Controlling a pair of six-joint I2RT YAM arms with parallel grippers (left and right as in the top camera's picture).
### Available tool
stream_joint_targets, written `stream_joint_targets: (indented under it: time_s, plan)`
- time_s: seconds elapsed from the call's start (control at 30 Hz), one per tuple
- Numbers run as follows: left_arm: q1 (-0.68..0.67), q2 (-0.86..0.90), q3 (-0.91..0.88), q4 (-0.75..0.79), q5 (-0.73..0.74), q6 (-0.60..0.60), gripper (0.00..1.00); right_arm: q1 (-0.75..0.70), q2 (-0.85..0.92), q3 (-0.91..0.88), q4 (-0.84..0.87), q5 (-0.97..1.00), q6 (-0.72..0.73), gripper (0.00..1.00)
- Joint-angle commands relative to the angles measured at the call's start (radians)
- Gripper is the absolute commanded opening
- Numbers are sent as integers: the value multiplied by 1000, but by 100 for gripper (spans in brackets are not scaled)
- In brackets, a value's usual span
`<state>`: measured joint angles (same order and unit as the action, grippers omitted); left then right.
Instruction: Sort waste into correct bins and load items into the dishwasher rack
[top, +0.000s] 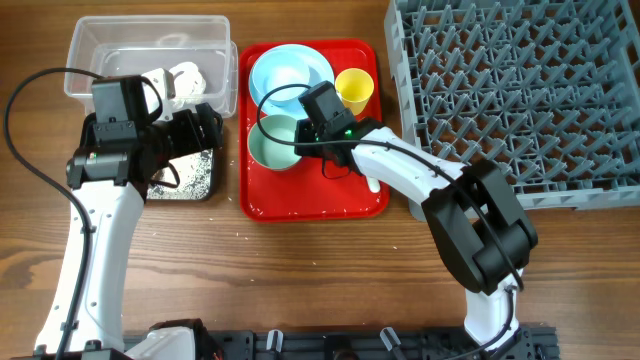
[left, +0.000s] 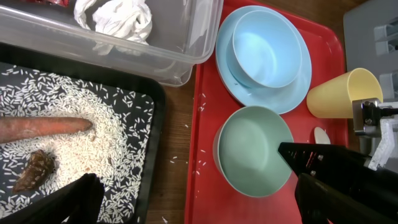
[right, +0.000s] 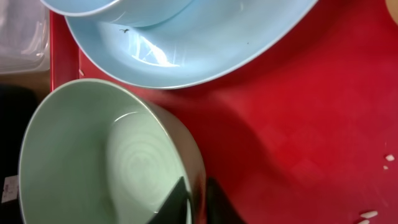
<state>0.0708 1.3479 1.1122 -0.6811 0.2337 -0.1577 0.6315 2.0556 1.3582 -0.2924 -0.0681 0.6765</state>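
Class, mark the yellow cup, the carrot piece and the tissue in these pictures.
Yellow cup (left: 339, 94): left wrist view, on its outer wall.
Carrot piece (left: 43, 126): left wrist view, at mid-length.
Tissue (left: 115, 17): left wrist view, on its crumpled middle.

overhead, the dishwasher rack (top: 500, 90) runs off the far and right edges, and the left arm (top: 125, 150) hides most of the black bin (top: 192, 180). the white spoon (left: 321, 134) shows only a sliver. the right gripper (right: 198, 194), pinching the pale green bowl (right: 74, 155), is in full view.
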Motion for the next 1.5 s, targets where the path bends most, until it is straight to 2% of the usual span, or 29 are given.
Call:
stream_joint_targets:
  time_s: [0.0,0.17,0.33,0.53,0.67,0.77,0.83,0.87,0.97,1.13,1.27,1.33,1.47]
  plan:
    - [6,-16,20,3,9,19,100,-1,17,9,-5,-16,4,4]
    - [6,-16,20,3,9,20,100,-3,5,9,-13,-65,-42,4]
    - [6,-16,20,3,9,19,100,-5,-109,11,-68,-61,-114,4]
    - [6,-16,20,3,9,19,100,-27,-329,11,-156,103,-124,4]
    - [6,-16,20,3,9,20,100,-61,-491,11,-173,351,-127,4]
    - [6,-16,20,3,9,20,100,-87,-553,11,-134,747,-159,4]
    - [6,-16,20,3,9,19,100,-109,-552,10,-53,959,-286,4]
    - [6,-16,20,3,9,19,100,-121,-543,10,-13,1014,-336,5]
    - [6,-16,20,3,9,19,100,-183,-492,10,222,1112,-621,4]
    - [6,-16,20,3,9,19,100,-294,-343,10,681,1114,-1034,4]
    - [6,-16,20,3,9,19,100,-343,-193,10,921,1017,-1334,4]
    - [6,-16,20,3,9,20,100,-351,-119,11,999,973,-1439,4]
    - [6,-16,20,3,9,19,100,-361,5,11,1139,962,-1527,4]
